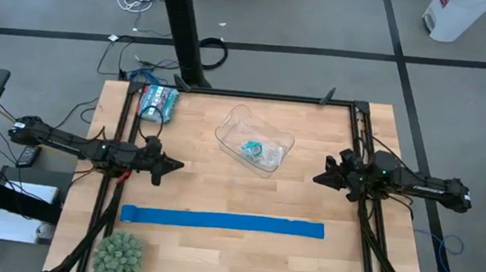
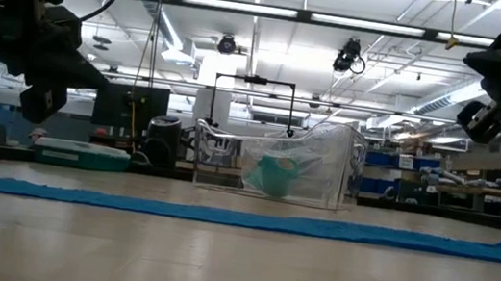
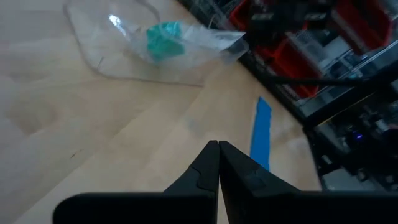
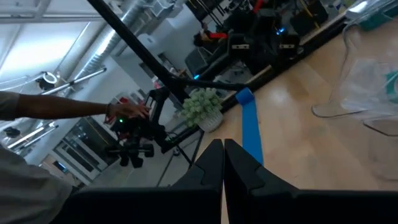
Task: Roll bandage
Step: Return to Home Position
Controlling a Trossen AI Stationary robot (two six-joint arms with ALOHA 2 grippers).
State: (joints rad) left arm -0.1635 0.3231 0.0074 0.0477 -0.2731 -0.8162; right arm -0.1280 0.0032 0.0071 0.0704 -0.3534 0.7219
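High view: the bandage [image 1: 253, 148] is the long blue strip. A small teal roll wrapped in clear film lies inside the transparent bin [image 1: 226, 127], on the far half of the table near its middle. Low view agrees: the teal bundle rests on the bin floor. You cannot tell whether the bag is sealed.

Progress, as a judgement: rolling looks hardly begun. The whole bandage lies outside the bin. The bandage still has to be rolled up, and both arms look at or near rest.

Left gripper [image 1: 175, 165]: over the table's left side, well apart from the bin, fingers pressed together and holding nothing. Left wrist view shows the two tips meeting over bare wood.

Right gripper [image 1: 318, 177]: over the right side, near the frame rail, also well apart from the bin. Its fingers are pressed together and empty. Low view shows both grippers hanging clear above the tabletop.

Around them:
- The blue strip [image 1: 222, 222] lies flat and unrolled along the near side.
- A spiky green plant [image 1: 119, 254] stands at the near-left corner.
- A teal-and-white box [image 1: 158, 103] sits at the far-left corner.
- In the right wrist view, a person's hand [image 4: 127, 112] shows beyond the table.

Writing: nothing legible. The box carries print too small to read. You can make out no brand on the bin, bag or arms.
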